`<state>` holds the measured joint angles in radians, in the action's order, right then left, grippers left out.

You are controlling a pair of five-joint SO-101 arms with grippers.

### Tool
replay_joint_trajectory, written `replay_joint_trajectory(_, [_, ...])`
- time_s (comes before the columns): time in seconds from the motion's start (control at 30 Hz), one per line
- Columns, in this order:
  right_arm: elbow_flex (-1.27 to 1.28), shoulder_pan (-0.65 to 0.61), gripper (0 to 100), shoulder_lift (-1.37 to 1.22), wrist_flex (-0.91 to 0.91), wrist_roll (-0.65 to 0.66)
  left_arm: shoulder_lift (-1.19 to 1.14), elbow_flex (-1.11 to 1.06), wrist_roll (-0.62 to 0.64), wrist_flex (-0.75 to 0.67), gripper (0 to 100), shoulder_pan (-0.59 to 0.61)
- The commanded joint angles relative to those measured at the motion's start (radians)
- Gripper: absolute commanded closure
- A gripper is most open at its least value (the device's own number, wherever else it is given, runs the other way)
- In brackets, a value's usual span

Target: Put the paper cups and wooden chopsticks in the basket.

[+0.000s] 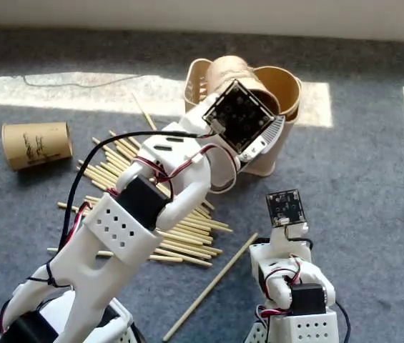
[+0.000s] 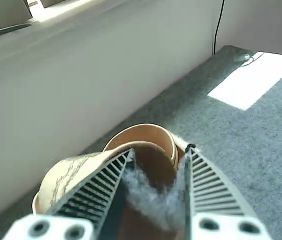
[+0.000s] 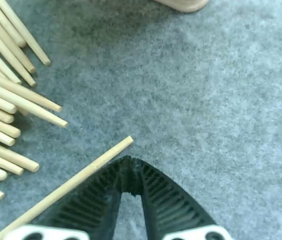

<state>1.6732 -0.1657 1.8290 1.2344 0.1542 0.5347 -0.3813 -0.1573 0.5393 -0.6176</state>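
Cups were inspected first: one cup [image 1: 232,71] was found tilted over the basket [image 1: 196,84], with the fingers of the left gripper [image 2: 159,152] part open at its mouth. A second cup [image 1: 282,84] was seen standing inside the basket, just beside the tilted one. A loose cup [image 1: 37,144] was noted lying on its side on the carpet [image 1: 373,214], well apart from the basket, on the left arm's side. The chopsticks [image 1: 187,239] were recorded as a scattered pile on the carpet, near the basket and partly covered by the left arm. One stray chopstick [image 3: 76,180] was found apart from the pile, farther from the basket, just beside the right gripper [image 3: 131,175]. That gripper's fingers were observed pressed together at the tips, with nothing held, low over the carpet.
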Motion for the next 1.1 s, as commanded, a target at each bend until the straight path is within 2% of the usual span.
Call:
replay_joint_trajectory(0.0, [0.097,0.01,99.3,0.005,0.01,0.0,0.002,-0.008,0.0,-0.041,83,-0.004])
replay_joint_trajectory(0.37, [0.097,0.01,99.3,0.005,0.01,0.0,0.004,-0.015,0.008,-0.06,83,0.133])
replay_joint_trajectory(0.77, [0.097,0.01,99.3,0.005,0.01,0.0,0.015,-0.007,0.008,-0.055,83,0.163])
replay_joint_trajectory(0.93, [0.097,0.01,99.3,0.005,0.01,0.0,0.007,-0.015,0.009,-0.054,83,0.225])
replay_joint_trajectory(1.07, [0.097,0.01,99.3,0.005,0.01,0.0,0.004,-0.008,0.0,0.038,83,0.249])
